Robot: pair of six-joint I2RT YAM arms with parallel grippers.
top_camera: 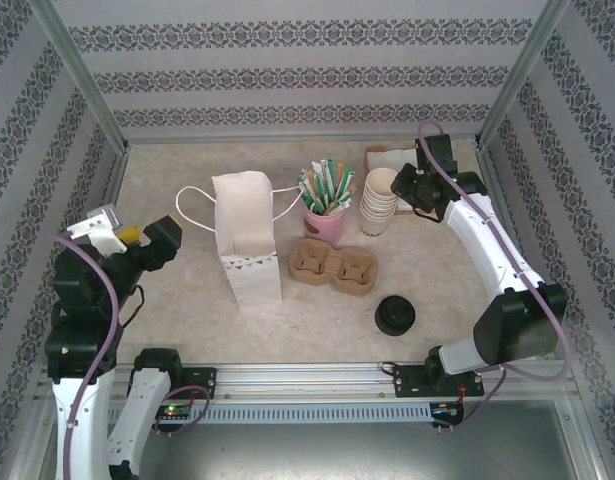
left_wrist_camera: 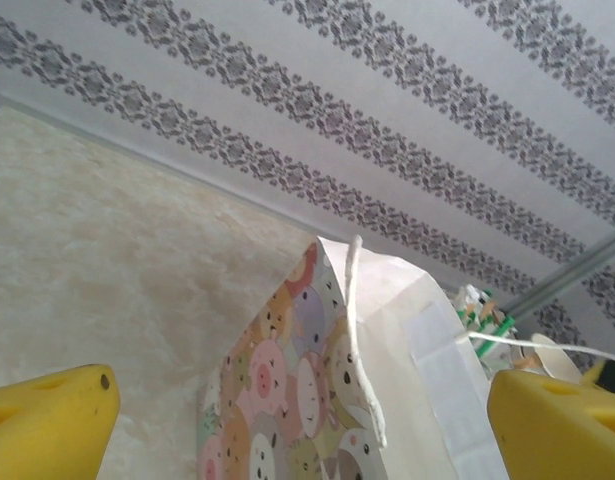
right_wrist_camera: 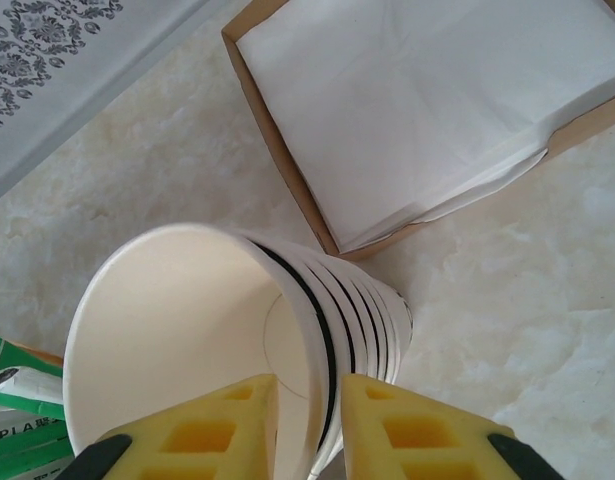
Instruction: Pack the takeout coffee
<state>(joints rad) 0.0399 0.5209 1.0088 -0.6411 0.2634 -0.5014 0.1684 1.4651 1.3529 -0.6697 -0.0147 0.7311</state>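
- The takeout coffee [top_camera: 395,315] stands upright on the table [top_camera: 187,320], a small dark cup under a round black lid. It sits at about 4 o'clock from the cardboard cup carrier [top_camera: 332,268] and well apart from both arms.
- The paper bag [top_camera: 247,240] stands open at 9 o'clock from the carrier.
- The left gripper [left_wrist_camera: 302,420] has its yellow fingers spread wide with nothing between them, and it faces the bag.
- The right gripper [right_wrist_camera: 307,400] is at 12 o'clock from the coffee, on the stack of cream cups [right_wrist_camera: 187,330]. One finger is inside the top cup and one outside, drawn close, and it looks pinched on the rim.
- I cannot tell whether the coffee is full. If it is, I expect it to be heavy and ready to slosh.
- The wall is probably thin paper that gives under a hard squeeze, and the lid may pop off or slip.
- The safest hold looks like a side grip around the body, just under the lid, with the cup kept upright.
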